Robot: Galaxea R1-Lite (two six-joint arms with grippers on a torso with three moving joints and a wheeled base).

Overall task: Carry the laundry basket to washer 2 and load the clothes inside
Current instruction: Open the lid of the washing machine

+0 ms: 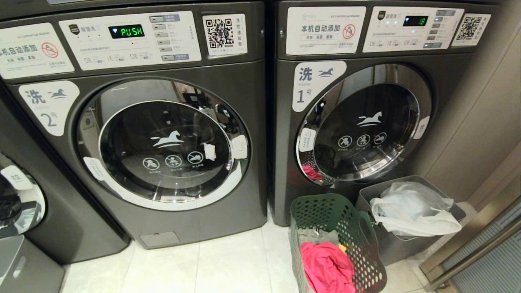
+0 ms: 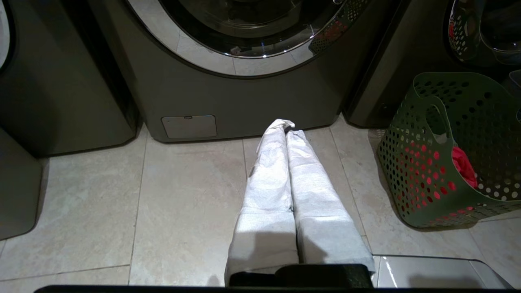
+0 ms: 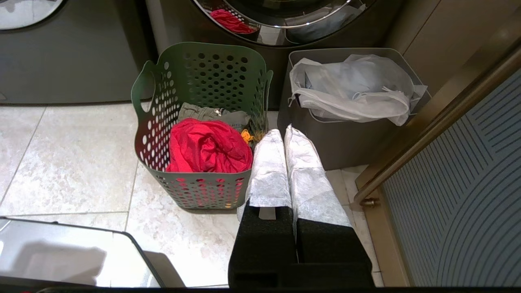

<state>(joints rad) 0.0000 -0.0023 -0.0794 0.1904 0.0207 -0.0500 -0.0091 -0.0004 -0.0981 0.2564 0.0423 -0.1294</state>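
The dark green laundry basket (image 1: 338,240) (image 2: 452,158) (image 3: 199,122) stands on the floor in front of the washer marked 1, to the right of washer 2 (image 1: 163,138) (image 2: 244,61). Washer 2's round glass door is closed. In the basket lie the clothes: a pink-red garment (image 1: 327,266) (image 3: 209,146), a small yellow-orange cloth (image 3: 246,136) and a grey-green garment (image 3: 211,114). My left gripper (image 2: 287,128) hangs shut and empty above the tiles before washer 2. My right gripper (image 3: 283,132) is shut and empty, just beside the basket's right rim. Neither arm shows in the head view.
The washer marked 1 (image 1: 366,114) stands right of washer 2, its door closed. A grey bin (image 1: 407,244) (image 3: 346,138) with a white bag (image 1: 411,209) sits against the basket's right side. A third washer (image 1: 24,195) is at far left; a wall and a ribbed panel (image 3: 468,183) close the right.
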